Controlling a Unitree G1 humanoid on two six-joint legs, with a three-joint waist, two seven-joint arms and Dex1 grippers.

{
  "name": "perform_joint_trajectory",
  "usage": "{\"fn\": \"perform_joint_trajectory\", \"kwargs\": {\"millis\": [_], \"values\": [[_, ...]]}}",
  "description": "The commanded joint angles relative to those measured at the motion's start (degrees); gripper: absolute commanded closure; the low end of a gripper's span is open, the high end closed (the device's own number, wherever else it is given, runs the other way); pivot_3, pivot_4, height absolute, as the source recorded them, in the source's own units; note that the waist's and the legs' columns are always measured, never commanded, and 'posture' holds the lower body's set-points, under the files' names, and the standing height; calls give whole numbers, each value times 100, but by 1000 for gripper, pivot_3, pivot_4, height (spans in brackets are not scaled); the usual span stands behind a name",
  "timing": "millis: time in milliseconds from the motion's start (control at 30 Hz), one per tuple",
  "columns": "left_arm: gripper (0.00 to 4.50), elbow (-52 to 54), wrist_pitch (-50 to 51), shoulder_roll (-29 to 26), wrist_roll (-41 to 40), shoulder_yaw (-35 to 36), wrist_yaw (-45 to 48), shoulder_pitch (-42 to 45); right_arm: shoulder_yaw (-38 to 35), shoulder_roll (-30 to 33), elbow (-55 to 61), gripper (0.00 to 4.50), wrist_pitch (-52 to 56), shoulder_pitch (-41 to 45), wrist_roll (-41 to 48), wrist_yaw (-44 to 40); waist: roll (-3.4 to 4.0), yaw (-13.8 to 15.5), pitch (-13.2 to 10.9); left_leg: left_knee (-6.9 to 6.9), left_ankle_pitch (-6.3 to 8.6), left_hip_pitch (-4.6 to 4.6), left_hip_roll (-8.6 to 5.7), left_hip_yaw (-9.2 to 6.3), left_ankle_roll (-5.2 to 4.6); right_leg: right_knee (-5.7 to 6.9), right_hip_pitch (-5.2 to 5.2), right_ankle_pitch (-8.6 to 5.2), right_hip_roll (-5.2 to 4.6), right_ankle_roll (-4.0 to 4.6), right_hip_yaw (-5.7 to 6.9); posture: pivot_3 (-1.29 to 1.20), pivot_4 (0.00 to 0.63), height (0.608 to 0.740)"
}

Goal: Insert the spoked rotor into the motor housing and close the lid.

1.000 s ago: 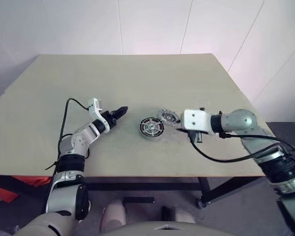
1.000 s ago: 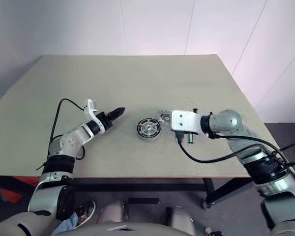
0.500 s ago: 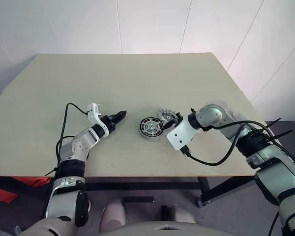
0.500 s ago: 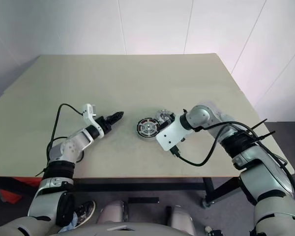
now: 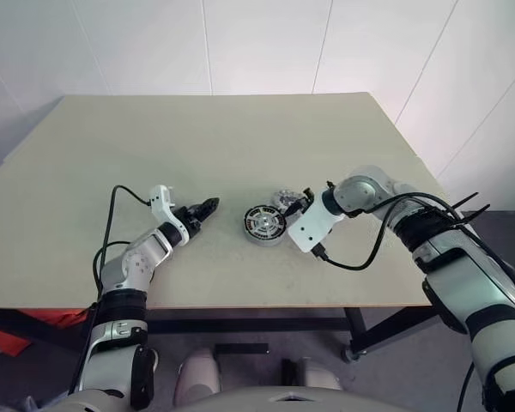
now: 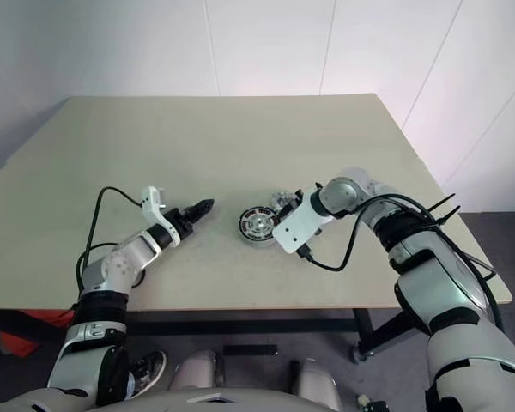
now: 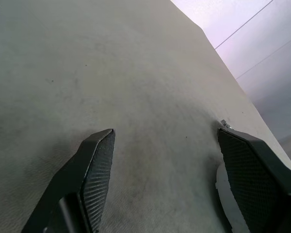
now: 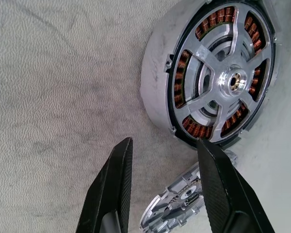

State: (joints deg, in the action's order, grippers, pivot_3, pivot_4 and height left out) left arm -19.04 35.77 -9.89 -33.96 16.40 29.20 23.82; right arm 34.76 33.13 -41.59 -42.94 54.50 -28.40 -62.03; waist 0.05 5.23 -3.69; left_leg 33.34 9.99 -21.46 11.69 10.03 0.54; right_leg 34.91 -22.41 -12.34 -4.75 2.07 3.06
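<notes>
Near the surface's [image 5: 240, 129] middle, the right gripper [image 8: 177, 187] has swung down over the lid [image 8: 177, 206], fingers apart and empty. The motor housing [image 5: 265, 223] already holds the spoked rotor [image 8: 228, 82], so lid pickup looks next. The left gripper [image 5: 208, 208] waits, fingers apart.

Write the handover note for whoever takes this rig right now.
Left gripper: jaws open, empty, low over the table, apart from the parts.
Right gripper: jaws open, nothing held, angled down beside the motor housing.
Motor housing: flat on the table, a spoked plate already across its coppery windings, so the rotor looks seated.
A small toothed grey part, likely the lid, lies beside the housing, partly between the right jaws.
Done: rotor apparently in.
Left: grasp the lid and close it on the housing.
</notes>
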Motion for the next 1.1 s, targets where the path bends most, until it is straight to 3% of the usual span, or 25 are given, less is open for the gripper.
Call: {"fn": "perform_joint_trajectory", "kwargs": {"millis": [33, 300, 400, 567, 1100], "values": [[956, 178, -25, -78, -75, 74, -5, 59, 44, -94, 25, 2208, -121, 123, -48, 17, 0, -2, 0, 0, 0, 0, 1, 0, 0, 0, 0, 0, 1, 0, 0, 0, 0, 740], [956, 123, -53, -121, -63, 93, -20, 84, 76, -210, 36, 2208, -185, 39, -132, 18, -1, -30, 0, 0, 0, 3, 3, 0, 1, 2, 1, 0, 3, 0, 0, 0, 0, 740], [956, 87, -69, -127, -34, 84, -20, 108, 43, -261, -92, 2821, -156, 142, -205, 158, -1, -77, 0, 0, 0, 3, 4, 0, 1, 2, 1, 0, 5, 0, 0, 0, 0, 740], [956, 13, -113, -134, 19, 54, -15, 152, -36, -394, -229, 4384, -134, 286, -277, 495, -4, -137, 0, 1, -1, 9, 5, 0, 2, 3, 6, 0, 6, 0, 0, 0, 0, 740], [956, -91, -181, -143, 137, 12, 22, 201, -139, -801, -523, 4384, 99, 682, -614, 1262, -6, -152, -2, 0, -5, -6, 8, 0, 9, 8, -16, 4, 12, 7, -3, 0, 0, 740]]}}
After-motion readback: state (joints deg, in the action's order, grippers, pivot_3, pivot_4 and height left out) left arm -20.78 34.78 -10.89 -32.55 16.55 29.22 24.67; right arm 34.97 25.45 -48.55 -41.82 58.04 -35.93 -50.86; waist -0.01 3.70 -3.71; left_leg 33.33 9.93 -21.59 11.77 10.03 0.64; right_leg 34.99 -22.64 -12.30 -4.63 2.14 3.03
